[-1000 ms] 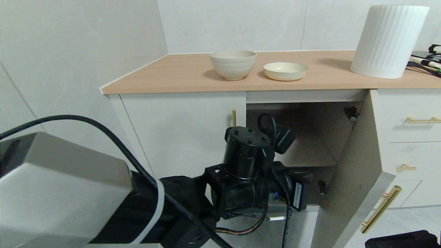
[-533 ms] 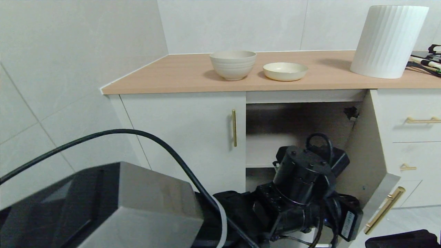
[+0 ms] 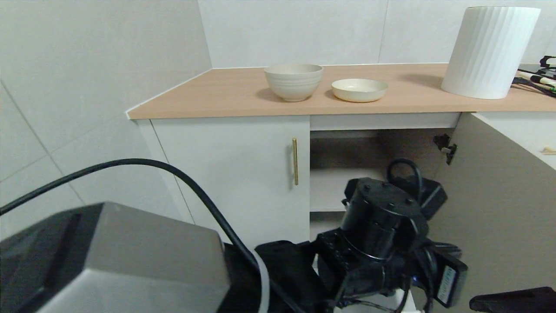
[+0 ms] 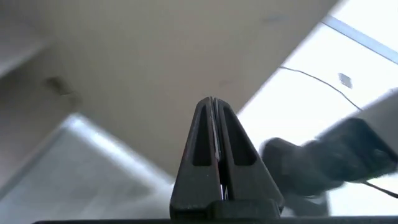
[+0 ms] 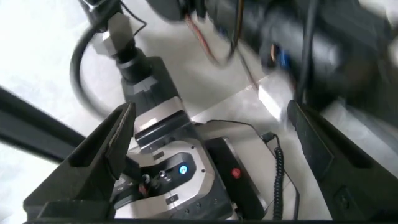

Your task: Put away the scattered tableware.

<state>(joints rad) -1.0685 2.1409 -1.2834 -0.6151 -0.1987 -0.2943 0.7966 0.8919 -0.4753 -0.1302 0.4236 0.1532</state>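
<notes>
A cream ribbed bowl and a shallow cream dish stand side by side on the wooden countertop. Below them the cabinet's right door is swung wide, baring a pale shelf inside. My left arm's wrist sits low in front of that opening, beside the door's inner face. In the left wrist view my left gripper is shut with nothing in it, close to a beige panel. My right gripper hangs open and empty low over the floor.
A tall white ribbed container stands at the counter's right, with pens or tools beyond it. The left cabinet door is closed, with a gold handle. A tiled wall bounds the left side.
My left arm has moved right, from before the left door to the cabinet opening. The right door has swung much wider open.
</notes>
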